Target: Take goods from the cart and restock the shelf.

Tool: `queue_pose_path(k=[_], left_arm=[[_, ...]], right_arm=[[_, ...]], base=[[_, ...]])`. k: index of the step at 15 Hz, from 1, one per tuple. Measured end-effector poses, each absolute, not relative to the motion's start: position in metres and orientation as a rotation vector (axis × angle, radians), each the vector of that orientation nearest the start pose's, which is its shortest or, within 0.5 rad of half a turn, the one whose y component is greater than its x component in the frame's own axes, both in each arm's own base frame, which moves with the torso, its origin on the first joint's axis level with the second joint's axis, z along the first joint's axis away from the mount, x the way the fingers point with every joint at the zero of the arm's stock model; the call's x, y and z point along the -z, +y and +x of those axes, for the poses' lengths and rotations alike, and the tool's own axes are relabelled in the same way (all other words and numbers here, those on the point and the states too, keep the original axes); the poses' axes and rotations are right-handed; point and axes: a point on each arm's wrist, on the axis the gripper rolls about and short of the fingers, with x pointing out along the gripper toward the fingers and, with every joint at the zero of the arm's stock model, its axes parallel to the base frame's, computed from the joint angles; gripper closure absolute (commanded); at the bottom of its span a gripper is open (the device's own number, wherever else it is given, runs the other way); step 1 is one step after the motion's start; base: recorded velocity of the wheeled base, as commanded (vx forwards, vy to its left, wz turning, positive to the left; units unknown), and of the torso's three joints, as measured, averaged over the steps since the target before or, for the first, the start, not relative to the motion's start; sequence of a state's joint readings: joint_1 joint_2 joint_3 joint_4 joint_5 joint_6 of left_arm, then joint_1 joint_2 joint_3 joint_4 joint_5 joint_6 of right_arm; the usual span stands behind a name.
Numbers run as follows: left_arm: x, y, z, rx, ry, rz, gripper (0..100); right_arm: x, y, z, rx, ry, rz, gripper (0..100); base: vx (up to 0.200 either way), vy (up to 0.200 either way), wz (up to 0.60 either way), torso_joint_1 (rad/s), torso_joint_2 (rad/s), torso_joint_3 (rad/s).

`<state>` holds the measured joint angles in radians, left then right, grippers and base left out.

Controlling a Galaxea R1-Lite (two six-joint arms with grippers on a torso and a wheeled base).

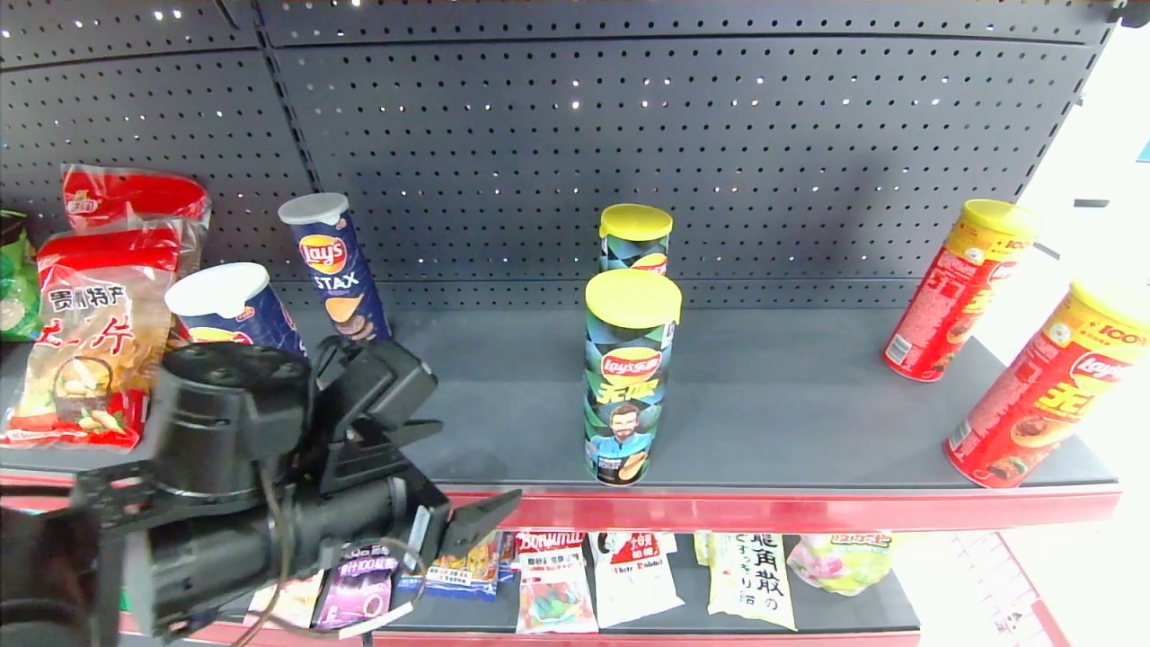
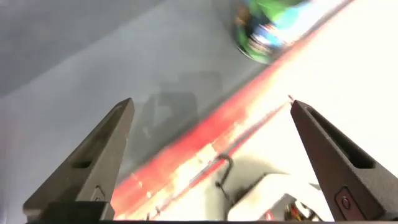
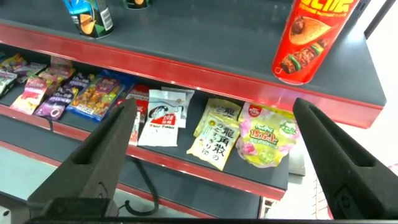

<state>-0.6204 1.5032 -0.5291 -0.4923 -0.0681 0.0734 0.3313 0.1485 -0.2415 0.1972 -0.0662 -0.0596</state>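
A grey shelf board point(image 1: 764, 404) with a red front edge point(image 1: 809, 508) carries crisp cans. Two green cans with yellow lids stand in the middle, one in front point(image 1: 629, 377) and one behind point(image 1: 635, 238). Two blue cans point(image 1: 334, 265) stand at the left, two red cans point(image 1: 1047, 386) lean at the right. My left gripper point(image 1: 458, 476) hangs open and empty by the shelf's front edge, left of the front green can point(image 2: 267, 28). The left gripper point(image 2: 210, 104) holds nothing. My right gripper point(image 3: 212, 106) is open and empty, in front of the shelf below a red can point(image 3: 311, 37).
Red snack bags point(image 1: 90, 332) fill the shelf's far left. The lower shelf holds a row of flat snack packets point(image 1: 629, 575), also seen from the right wrist point(image 3: 217, 134). Bare board lies between the green cans and the red cans. A pegboard back wall point(image 1: 629, 135) closes the shelf.
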Motion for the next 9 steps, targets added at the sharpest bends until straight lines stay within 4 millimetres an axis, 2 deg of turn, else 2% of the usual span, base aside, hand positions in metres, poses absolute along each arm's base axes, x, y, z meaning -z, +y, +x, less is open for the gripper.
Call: queue_pose_path(k=[2, 5, 7, 9], left_arm=[[-0.169, -0.115, 0.154, 0.688, 0.443, 0.209, 0], [-0.192, -0.068, 0.096, 0.603, 0.4, 0.199, 0], [-0.193, -0.035, 0.056, 0.517, 0.381, 0.181, 0], [-0.182, -0.005, 0.014, 0.393, 0.376, 0.148, 0]], right_arm=[[-0.125, -0.011, -0.026, -0.263, 0.093, -0.08, 0], [-0.13, -0.009, -0.024, -0.187, 0.108, -0.077, 0], [-0.134, -0.007, -0.021, -0.103, 0.131, -0.074, 0], [-0.139, -0.004, -0.02, 0.003, 0.144, -0.07, 0]], base=[[0.0, 0.0, 0.0, 0.0, 0.0, 0.0], [0.0, 0.0, 0.0, 0.0, 0.0, 0.0], [0.0, 0.0, 0.0, 0.0, 0.0, 0.0], [0.0, 0.0, 0.0, 0.0, 0.0, 0.0]])
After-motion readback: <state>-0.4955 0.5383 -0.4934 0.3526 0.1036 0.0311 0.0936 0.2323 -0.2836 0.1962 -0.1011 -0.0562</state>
